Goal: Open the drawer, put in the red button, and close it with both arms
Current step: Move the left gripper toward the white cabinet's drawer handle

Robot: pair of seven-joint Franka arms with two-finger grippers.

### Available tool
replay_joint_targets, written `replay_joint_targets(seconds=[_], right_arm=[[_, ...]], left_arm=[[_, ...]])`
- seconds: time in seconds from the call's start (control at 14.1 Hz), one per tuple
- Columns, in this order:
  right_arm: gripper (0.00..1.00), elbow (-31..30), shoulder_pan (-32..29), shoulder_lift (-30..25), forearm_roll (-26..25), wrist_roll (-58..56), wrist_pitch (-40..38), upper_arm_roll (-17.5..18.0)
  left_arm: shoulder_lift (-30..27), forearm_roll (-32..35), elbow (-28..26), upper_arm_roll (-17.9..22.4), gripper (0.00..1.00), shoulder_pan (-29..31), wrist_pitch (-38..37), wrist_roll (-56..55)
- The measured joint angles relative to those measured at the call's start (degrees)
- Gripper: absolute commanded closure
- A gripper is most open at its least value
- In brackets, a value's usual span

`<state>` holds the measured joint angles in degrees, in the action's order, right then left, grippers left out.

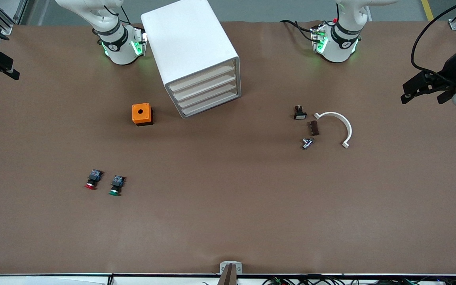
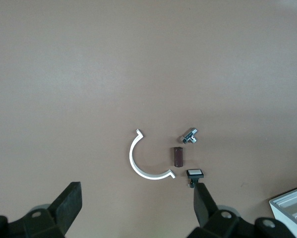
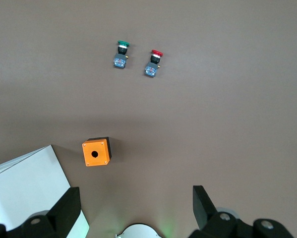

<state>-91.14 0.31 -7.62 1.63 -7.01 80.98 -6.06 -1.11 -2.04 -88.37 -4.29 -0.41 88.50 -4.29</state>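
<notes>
Red button [image 1: 92,180] lies on its side on the brown table [image 1: 228,221], toward the right arm's end and well nearer the front camera than the drawer unit, with its red cap pointing at the front edge. Just beside it, apart from it, lies the green button [image 1: 116,186] in the same pose. Farther from the camera sits an orange box [image 1: 142,114] with a round hole in its top, near the white drawer unit [image 1: 194,55], which stands by the table's edge along the robots' bases with all four drawers shut.

Toward the left arm's end a small cluster lies together: a white curved bracket [image 1: 341,126], a dark brown block [image 1: 314,128], a small metal fitting [image 1: 307,143] and a black switch with a white face [image 1: 299,113].

Both arms wait high off the table. The left gripper [image 2: 136,208] hangs over the table near the cluster, fingers spread wide and holding nothing. The right gripper [image 3: 136,210] hangs over the table near the orange box, fingers likewise spread and empty.

The table cover is plain matte brown. Cables trail along the front edge and at the corner by the left arm's base.
</notes>
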Motion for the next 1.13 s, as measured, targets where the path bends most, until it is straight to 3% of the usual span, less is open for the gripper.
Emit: replay_joint_targets(seconds=[0.64, 1.13], right_arm=[[0.00, -0.4, 0.0, 0.0, 0.0, -0.1, 0.0, 0.0], [0.00, -0.6, 0.0, 0.0, 0.0, -0.1, 0.0, 0.0]], left_arm=[[1.2, 0.0, 0.0, 0.3, 0.01, 0.7, 0.0, 0.0], [8.6, 2.4, 1.3, -0.1, 0.01, 0.1, 0.2, -4.4]])
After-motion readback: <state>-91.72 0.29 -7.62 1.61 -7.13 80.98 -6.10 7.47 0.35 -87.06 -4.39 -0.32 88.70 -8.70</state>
